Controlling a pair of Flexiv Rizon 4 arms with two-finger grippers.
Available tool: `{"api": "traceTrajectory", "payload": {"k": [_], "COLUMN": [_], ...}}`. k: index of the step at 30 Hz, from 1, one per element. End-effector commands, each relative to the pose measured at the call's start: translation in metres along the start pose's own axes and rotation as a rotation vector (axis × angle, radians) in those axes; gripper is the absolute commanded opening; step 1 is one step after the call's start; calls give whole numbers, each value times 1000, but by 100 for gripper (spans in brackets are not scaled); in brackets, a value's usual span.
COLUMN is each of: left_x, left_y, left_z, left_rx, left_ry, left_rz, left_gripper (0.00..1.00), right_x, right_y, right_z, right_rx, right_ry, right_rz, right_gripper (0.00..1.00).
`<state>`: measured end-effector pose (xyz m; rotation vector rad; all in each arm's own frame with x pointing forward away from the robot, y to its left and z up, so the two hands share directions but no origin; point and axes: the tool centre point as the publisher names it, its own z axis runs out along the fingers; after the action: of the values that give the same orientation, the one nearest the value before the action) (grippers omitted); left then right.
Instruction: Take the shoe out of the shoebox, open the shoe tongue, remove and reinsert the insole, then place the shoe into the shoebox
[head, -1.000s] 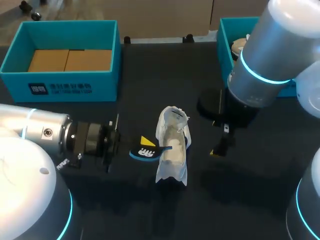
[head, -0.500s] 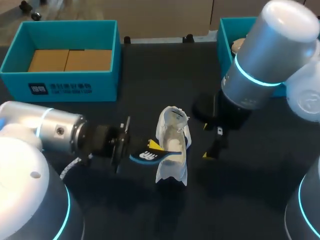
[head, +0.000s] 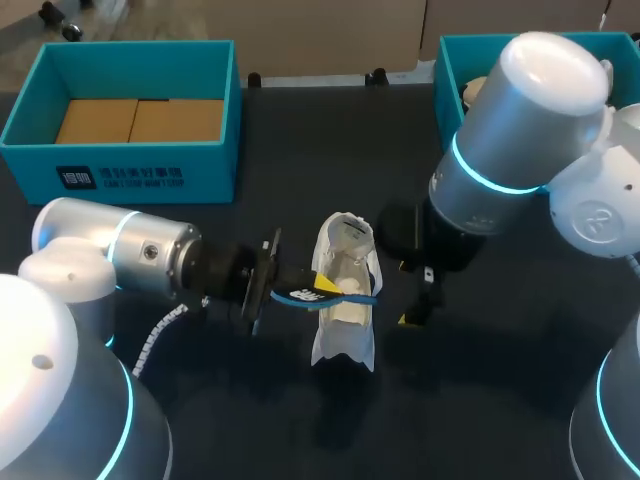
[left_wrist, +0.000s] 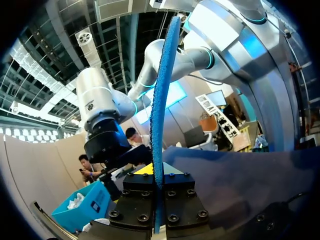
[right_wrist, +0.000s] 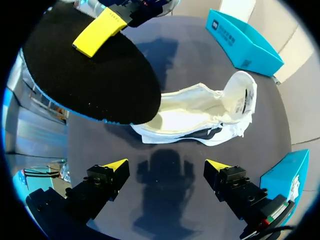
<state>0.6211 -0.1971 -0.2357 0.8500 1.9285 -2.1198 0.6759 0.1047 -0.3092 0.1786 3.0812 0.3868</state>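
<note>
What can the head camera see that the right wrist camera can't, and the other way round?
Only the head view shows the brown cardboard inside the left shoebox and the left arm's silver body. Only the right wrist view shows the insole's wide black face and the right end effector open, nothing between its fingers. Both show the white shoe on the table, with the left end effector holding the insole by it.

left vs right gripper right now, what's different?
Left gripper is shut on the black, blue-edged insole, over the white fabric shoe; right gripper is open, holding nothing. Left gripper lies level, side-on; right gripper points down at the black table beside the shoe. Both are yellow-tipped.
</note>
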Motion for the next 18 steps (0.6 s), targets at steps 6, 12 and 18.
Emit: {"api": "traceTrajectory", "payload": {"k": [6,12,18], "left_x": [5,9,8], "left_y": [17,26,29], "left_z": [-3,-8,-11], "left_rx": [44,43,53], "left_ry": [32,31,13], "left_rz": [41,50,52], "left_gripper": [0,0,0], "right_x": [-12,-20,-17], "right_y": [14,12,14], "right_z": [28,34,41], "right_rx": [14,12,7], "right_ry": [26,24,17], "right_rz": [18,11,-5], "right_gripper": [100,100,100]}}
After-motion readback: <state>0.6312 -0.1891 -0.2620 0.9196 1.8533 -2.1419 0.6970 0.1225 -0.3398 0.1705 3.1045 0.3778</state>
